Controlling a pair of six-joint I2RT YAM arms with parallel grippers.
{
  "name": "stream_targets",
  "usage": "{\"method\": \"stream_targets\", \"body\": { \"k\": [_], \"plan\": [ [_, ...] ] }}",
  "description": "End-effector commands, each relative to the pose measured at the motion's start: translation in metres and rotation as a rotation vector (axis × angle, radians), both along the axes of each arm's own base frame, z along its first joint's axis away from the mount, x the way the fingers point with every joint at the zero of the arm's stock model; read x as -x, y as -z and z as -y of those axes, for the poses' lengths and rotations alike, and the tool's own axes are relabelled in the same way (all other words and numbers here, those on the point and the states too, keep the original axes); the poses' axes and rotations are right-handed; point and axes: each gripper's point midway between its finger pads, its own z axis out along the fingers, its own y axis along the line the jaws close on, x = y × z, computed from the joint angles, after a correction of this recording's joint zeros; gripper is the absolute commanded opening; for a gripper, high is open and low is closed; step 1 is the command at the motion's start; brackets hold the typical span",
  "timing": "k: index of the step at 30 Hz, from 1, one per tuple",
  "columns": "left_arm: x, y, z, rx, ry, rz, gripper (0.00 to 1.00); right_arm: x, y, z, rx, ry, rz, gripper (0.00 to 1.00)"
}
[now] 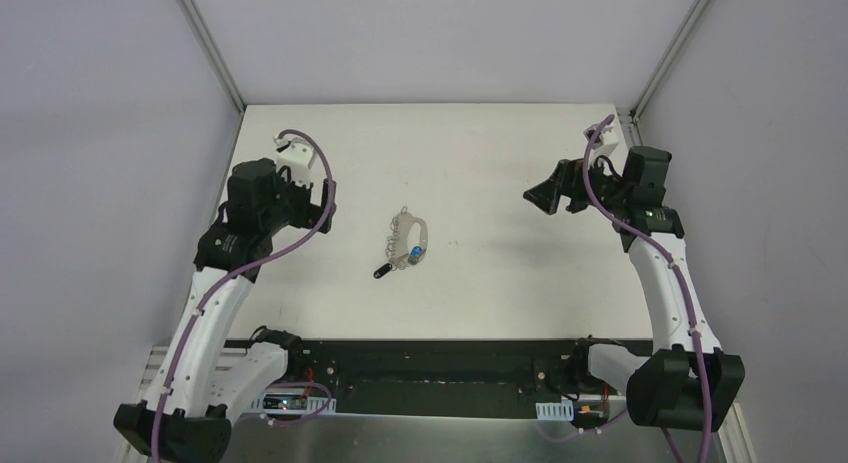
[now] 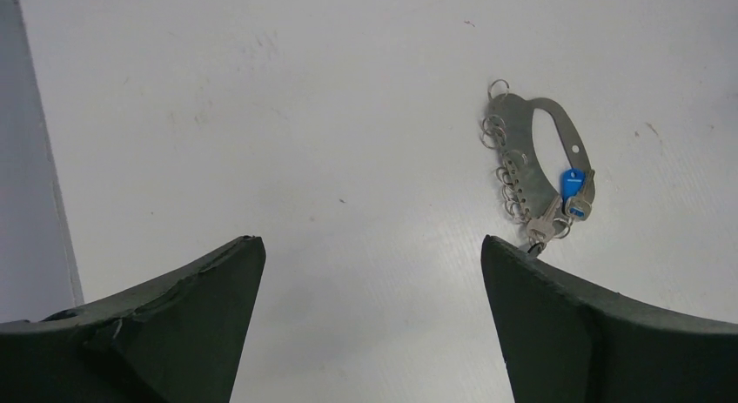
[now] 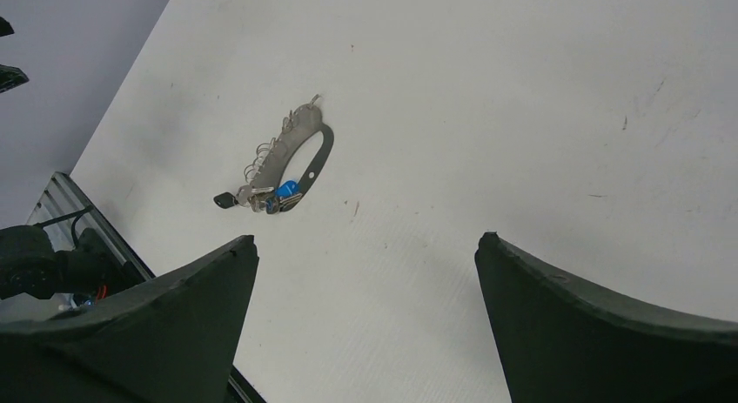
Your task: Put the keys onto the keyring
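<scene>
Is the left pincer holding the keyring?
No, the left pincer is open and empty, and the keyring lies on the table beyond it.

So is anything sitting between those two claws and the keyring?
Nothing visible does. The left gripper and right gripper hang open, well apart from the keyring, with only bare table between.
</scene>
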Motion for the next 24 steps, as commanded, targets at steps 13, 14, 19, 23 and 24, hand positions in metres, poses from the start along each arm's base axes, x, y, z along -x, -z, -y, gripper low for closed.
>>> {"method": "stream_targets", "body": {
  "k": [13,14,19,23,24],
  "plan": [
    [0.034,-0.029,-0.02,0.162,-0.129,0.283,0.99,0.011,-0.028,0.0,-0.036,0.036,0.143,1.0],
    [0.035,-0.028,-0.019,0.17,-0.128,0.287,0.99,0.013,-0.029,0.001,-0.035,0.037,0.153,1.0],
    [0.039,-0.023,-0.018,0.176,-0.112,0.293,0.99,0.021,-0.034,0.001,-0.026,0.035,0.201,1.0],
    [0.042,-0.02,-0.018,0.157,-0.1,0.283,0.99,0.023,-0.038,0.006,-0.019,0.057,0.215,1.0],
    [0.042,-0.019,-0.018,0.155,-0.1,0.28,0.99,0.022,-0.038,0.007,-0.018,0.06,0.217,1.0]
  ]
}}
